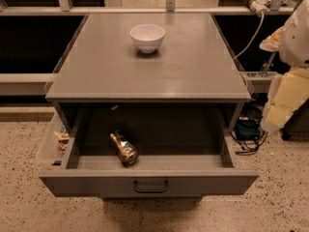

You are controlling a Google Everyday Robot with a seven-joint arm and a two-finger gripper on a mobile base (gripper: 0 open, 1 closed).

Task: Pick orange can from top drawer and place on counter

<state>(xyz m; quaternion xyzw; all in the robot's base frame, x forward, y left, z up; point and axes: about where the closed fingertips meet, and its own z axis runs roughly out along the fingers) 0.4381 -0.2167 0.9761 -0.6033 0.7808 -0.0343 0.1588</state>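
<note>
The orange can lies on its side, dented, on the floor of the open top drawer, left of centre and near the front panel. The drawer is pulled out, and its dark handle sits at the middle of the front. The counter is the flat grey cabinet top above it. My arm shows as a white and cream shape at the right edge. The gripper is its two open fingers, one above the other, held to the right of the cabinet, well away from the can and holding nothing I can see.
A white bowl stands at the back centre of the counter. Cables and a dark box lie on the floor to the right of the cabinet. Small items sit in a clear tray to the left of the drawer. A rail runs behind.
</note>
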